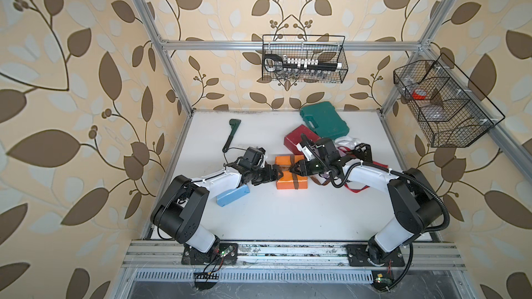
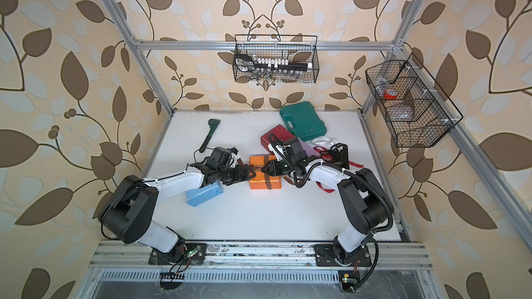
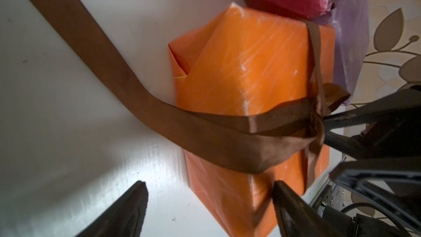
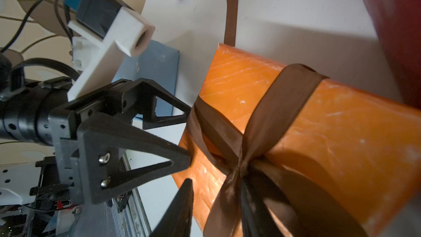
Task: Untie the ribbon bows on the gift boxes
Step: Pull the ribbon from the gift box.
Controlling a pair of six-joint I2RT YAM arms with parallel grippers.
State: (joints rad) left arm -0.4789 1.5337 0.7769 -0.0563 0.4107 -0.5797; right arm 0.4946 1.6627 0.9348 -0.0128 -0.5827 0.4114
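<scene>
The orange gift box (image 1: 285, 184) sits at the centre of both top views on the white table (image 1: 288, 220), with both arms reaching in from either side. Its brown ribbon (image 3: 205, 133) is crossed over the box and knotted on top. One loose tail trails off across the table, as the left wrist view shows.

The left gripper (image 1: 277, 171) is at the box's left end. Its fingers are spread wide, and the tips touch that end on either side of the ribbon band there. It isn't holding anything.

The right gripper (image 1: 292, 169) comes in from the right over the top of the box. In the left wrist view its two fingertips (image 3: 328, 119) are still apart right by the knot, and they aren't yet pinched on the brown ribbon.

Just behind the orange box, towards the top of the frame, lies the dark red box (image 1: 292, 139). The lilac box (image 2: 305, 146) is beside it, mostly hidden by the right arm.

The light blue box (image 1: 233, 195) lies lower left of centre, tucked partly under the left forearm. A green tool case (image 1: 324, 123) rests at the back, touching the dark red box.

Right of centre, behind the right arm, there's a loose heap of white ribbon (image 1: 348, 140), black lettered ribbon (image 1: 364, 151) and red ribbon (image 1: 357, 188). A green-handled tool (image 1: 231, 136) lies by itself at the back left of the table.
</scene>
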